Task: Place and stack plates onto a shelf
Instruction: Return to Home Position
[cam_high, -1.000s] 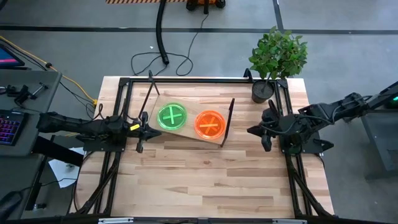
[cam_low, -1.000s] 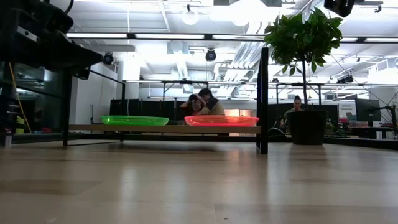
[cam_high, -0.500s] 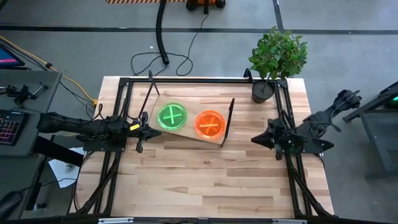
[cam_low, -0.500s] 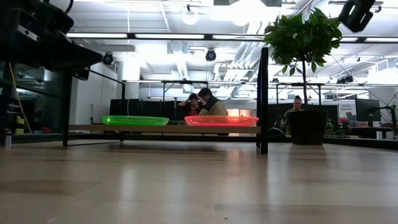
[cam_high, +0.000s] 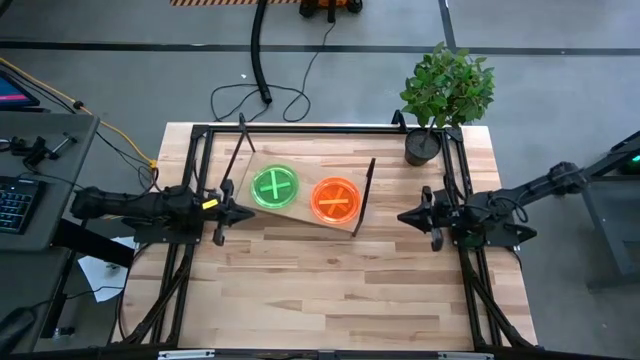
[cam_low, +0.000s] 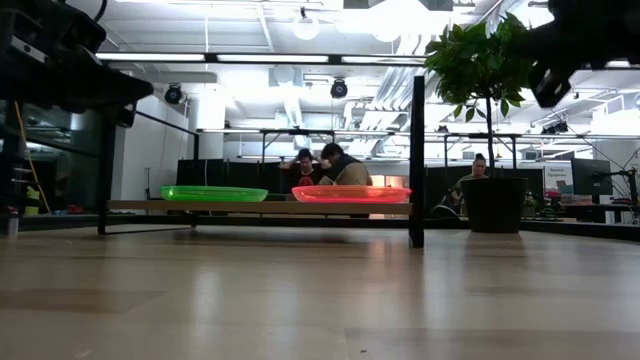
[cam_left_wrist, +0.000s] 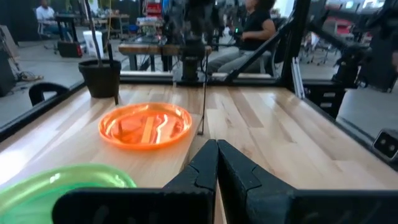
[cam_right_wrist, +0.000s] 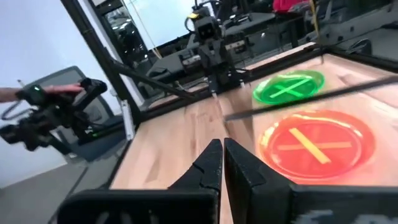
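While both arms are held level above opposite sides of the surface (cam_high: 330, 290), a pale butcher-block top of narrow wooden strips, the shelf (cam_high: 300, 214) sits slightly askew toward its far middle. It is a flat light-wood board with a thin black metal frame standing upright at each short end. Two shallow round plates of glossy, see-through plastic lie side by side on it, close together. The green plate (cam_high: 276, 187) is toward the left arm and the orange plate (cam_high: 337, 200) toward the right, each marked with a bright cross. Seen from surface level, both show as thin dishes with flared rims. The left jaws are clenched on nothing and point at the shelf's left end from near it, without touching. The right jaws are likewise clenched and empty, apart from the shelf's right frame. A leafy potted plant (cam_high: 445, 85) in a dark round pot stands at the far right corner.
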